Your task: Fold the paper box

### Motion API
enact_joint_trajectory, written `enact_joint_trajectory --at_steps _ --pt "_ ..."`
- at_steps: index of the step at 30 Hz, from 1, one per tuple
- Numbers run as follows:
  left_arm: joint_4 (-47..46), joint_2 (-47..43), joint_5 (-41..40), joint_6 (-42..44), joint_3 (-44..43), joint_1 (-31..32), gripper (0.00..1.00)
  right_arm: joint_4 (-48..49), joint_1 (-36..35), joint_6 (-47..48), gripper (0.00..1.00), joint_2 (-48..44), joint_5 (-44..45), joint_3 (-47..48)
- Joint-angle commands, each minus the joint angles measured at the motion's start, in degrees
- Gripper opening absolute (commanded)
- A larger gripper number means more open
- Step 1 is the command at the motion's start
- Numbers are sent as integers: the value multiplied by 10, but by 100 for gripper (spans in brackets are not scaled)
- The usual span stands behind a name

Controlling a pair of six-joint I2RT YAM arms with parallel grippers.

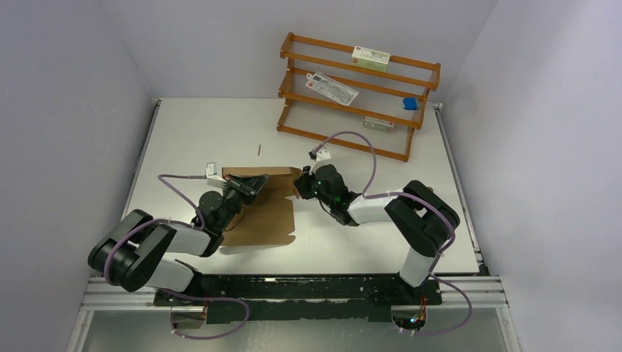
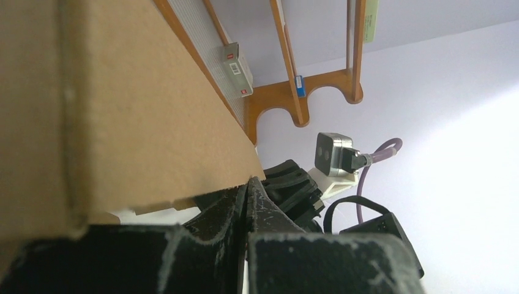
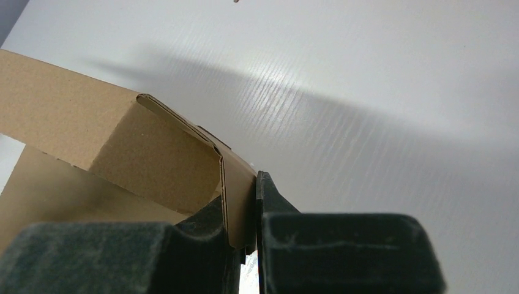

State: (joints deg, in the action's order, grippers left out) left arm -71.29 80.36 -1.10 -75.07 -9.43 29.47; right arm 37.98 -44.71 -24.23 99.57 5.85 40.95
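Observation:
The paper box (image 1: 265, 214) is a plain brown cardboard piece lying flat on the table's middle left, with its far strip raised. My left gripper (image 1: 248, 186) sits at that raised far-left part. In the left wrist view its fingers (image 2: 246, 185) are pressed together with nothing between them, and the cardboard wall (image 2: 122, 110) rests just above their tips. My right gripper (image 1: 301, 183) is at the box's far right corner. In the right wrist view it (image 3: 245, 191) is shut on a folded-up corner flap (image 3: 240, 184), which stands upright between the pads.
An orange wooden rack (image 1: 359, 95) stands at the back right, holding a white and green carton (image 1: 370, 57), a flat packet (image 1: 331, 88) and a small blue item (image 1: 411, 104). A tiny dark bit (image 1: 260, 149) lies on the table behind the box. Walls close in left and right.

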Motion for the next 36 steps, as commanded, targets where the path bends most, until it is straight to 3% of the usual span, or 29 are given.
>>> enact_joint_trajectory --at_steps 1,9,19,29,31,36 --pt "-31 9 -12 0 19 9 5 91 -7 -14 10 -14 -28 11" --pt "82 -35 -33 37 -11 -2 5 142 9 133 19 -15 -120 -38" --pt "106 -41 -10 39 -7 -24 5 142 50 165 28 13 -230 -3" --pt "87 -33 6 54 -12 -25 6 141 50 171 10 34 -239 7" --pt "79 -37 14 62 -12 -25 14 137 50 173 9 40 -238 11" --pt "139 -56 32 100 -41 -15 45 140 49 172 8 43 -233 10"
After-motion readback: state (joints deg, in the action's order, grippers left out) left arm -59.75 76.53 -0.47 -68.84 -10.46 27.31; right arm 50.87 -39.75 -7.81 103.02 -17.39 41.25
